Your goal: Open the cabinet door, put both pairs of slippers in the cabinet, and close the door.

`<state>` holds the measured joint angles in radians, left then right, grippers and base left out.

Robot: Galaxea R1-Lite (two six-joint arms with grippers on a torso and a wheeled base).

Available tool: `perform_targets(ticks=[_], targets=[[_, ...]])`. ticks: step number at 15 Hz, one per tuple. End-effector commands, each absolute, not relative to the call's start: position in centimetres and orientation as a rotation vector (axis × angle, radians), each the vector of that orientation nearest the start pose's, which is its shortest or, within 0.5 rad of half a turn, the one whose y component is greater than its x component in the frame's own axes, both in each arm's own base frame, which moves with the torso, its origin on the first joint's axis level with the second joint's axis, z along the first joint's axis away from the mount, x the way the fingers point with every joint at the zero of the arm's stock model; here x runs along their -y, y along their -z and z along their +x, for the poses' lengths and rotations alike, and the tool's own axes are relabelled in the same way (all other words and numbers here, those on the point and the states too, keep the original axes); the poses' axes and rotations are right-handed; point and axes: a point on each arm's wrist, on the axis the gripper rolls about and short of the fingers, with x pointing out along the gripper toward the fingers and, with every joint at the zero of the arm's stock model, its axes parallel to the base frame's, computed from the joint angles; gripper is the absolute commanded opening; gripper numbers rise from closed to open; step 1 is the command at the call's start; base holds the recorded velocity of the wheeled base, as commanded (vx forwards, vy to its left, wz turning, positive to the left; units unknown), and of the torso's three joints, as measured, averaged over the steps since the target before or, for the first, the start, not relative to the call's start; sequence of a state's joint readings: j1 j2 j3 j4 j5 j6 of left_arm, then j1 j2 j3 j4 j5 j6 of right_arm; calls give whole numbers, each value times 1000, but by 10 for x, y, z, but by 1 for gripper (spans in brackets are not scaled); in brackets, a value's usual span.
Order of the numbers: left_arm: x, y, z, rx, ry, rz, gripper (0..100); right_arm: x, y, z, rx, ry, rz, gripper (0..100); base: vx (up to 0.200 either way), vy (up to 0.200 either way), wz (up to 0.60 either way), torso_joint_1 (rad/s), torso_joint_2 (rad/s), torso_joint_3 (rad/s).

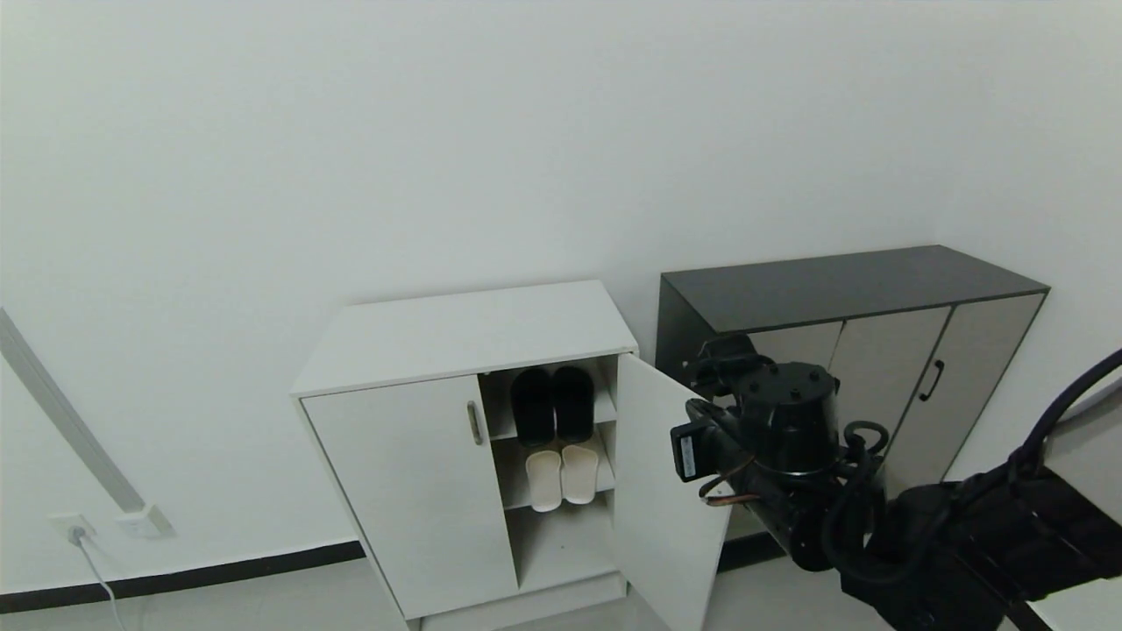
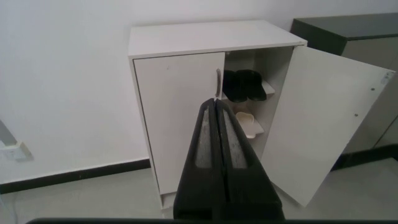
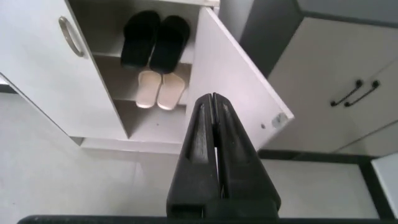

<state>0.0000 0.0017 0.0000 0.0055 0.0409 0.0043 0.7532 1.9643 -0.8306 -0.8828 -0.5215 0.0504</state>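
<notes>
The white cabinet (image 1: 465,337) stands against the wall with its right door (image 1: 666,491) swung open and its left door (image 1: 412,491) closed. A pair of black slippers (image 1: 552,407) sits on the top shelf. A pair of white slippers (image 1: 561,473) sits on the shelf below. My right arm (image 1: 780,438) is just right of the open door, on its outer side. My right gripper (image 3: 213,98) is shut and empty, held in front of the door's edge (image 3: 239,93). My left gripper (image 2: 215,102) is shut and empty, some way back from the cabinet front.
A dark-topped cabinet (image 1: 841,280) with grey doors stands right beside the white one, just behind the open door. A wall socket with a cable (image 1: 74,526) is low on the wall at the left. Bare floor lies before the cabinets.
</notes>
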Motion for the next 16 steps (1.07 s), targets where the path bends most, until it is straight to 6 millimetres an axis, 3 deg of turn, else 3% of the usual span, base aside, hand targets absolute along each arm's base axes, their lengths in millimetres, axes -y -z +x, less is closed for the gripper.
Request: perform_targets(ticks=[1,4,7,11,16], targets=[[-1,-75,-23,-8,-41,5,0,-223,-125,308,-206,-143,-104,0,0,0,0,0,0,0],[-1,-75,-23,-8,-41,5,0,-217,-141,355,-273,-73,-69,0,0,0,0,0,0,0],[-1,-75,-23,-8,-41,5,0,-217,-150,383,-358,-130,23,0,0,0,0,0,0,0],[-1,-75,-23,-8,-41,5,0,-215,-126,419,-373,-93,33,0,0,0,0,0,0,0],[-1,-75,-23,-8,-41,5,0,-204,-96,437,-417,-50,23,0,0,0,0,0,0,0]])
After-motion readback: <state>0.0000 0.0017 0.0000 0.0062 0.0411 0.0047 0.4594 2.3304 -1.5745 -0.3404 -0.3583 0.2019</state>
